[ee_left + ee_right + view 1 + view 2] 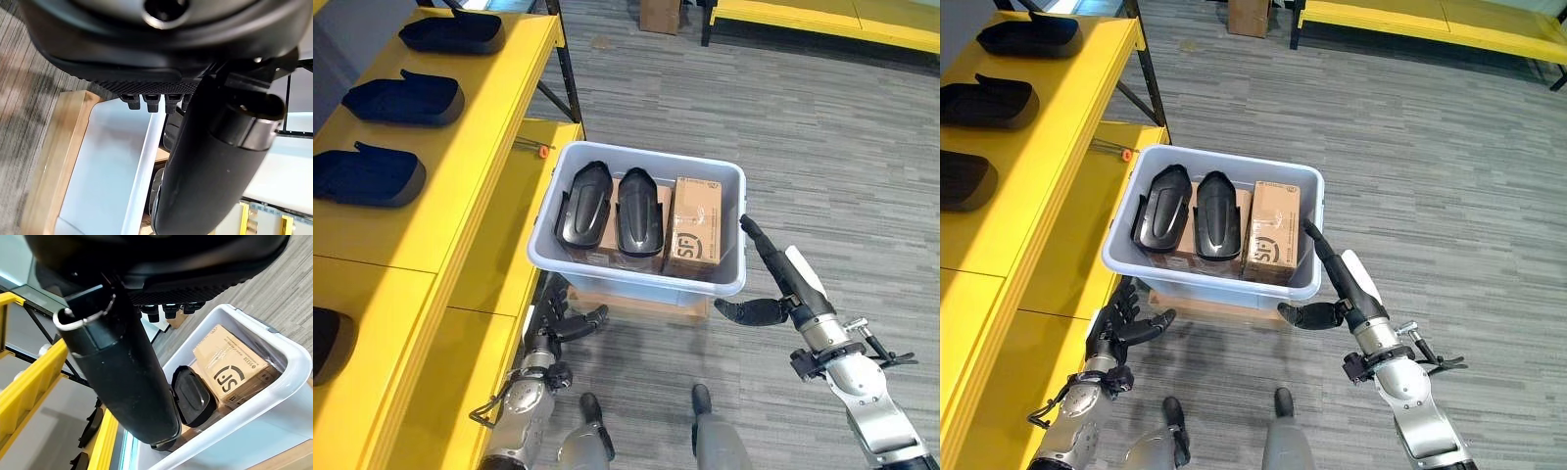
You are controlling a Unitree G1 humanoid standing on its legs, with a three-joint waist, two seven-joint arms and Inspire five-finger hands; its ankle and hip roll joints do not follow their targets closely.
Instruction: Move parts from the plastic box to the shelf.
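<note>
Two black parts [609, 208] sitting side by side in the pale plastic box [636, 276], dead centre of the left eye view, cardboard carton [695, 228] packed in just right of them. Yellow shelf [460, 147] along the left edge, already carrying more black parts [403, 100] in a row. Left hand [560, 321] low at the box's lower left corner, fingers spread loose, holding nothing. Right hand [781, 284] at the box's lower right corner, fingers straight, thumb out wide, empty too.

Same layout in the right eye view.

Left wrist view: box wall up close, wooden board [51, 161] beside it.

Right wrist view: one part and the carton inside the box, shelf edge at lower left.
</note>
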